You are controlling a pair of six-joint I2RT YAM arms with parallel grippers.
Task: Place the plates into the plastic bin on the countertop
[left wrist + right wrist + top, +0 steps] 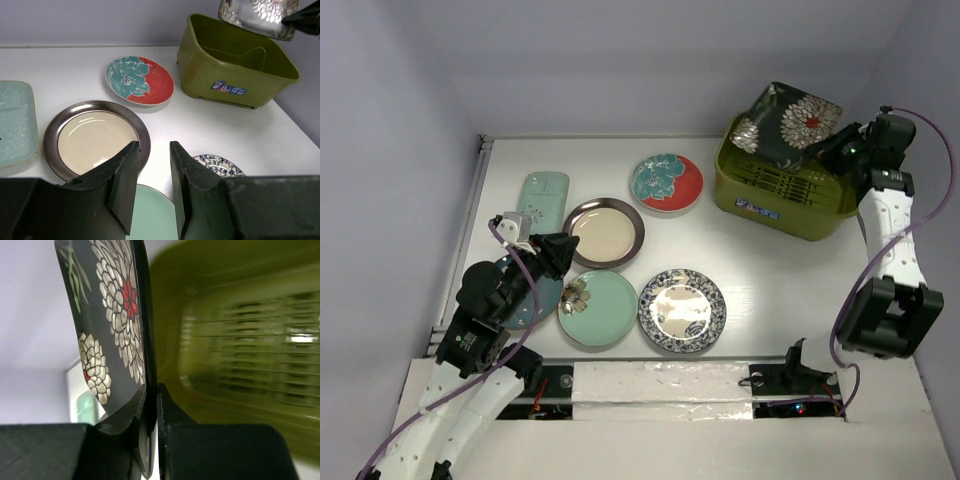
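Right end effector [833,148] is clamped on the right edge of the black square floral plate [790,125]. In the right wrist view the fingers [120,432] pinch the rim from both sides, with the plate [117,320] standing on edge

The plate hangs tilted over the plastic bin [790,210], above its back rim. Can't tell whether it touches the rim. The bin floor that shows looks bare [235,75], though the wrist view is blurred there

Bin sits at the far right of the tabletop [760,270], label facing the arms

Left end effector [560,255] is narrow-gapped, holds nothing, and hovers high over the near-left plates [152,150]

Loose on the tabletop:
- red-teal floral plate [667,183], just left of the bin
- brown-rimmed cream plate [604,232], centre-left
- pale mint rectangular plate [542,198], just left of the cream one
- mint round plate [598,308] beside the blue-white patterned plate [682,310], near row
- dark teal plate [542,300], mostly hidden under the left arm
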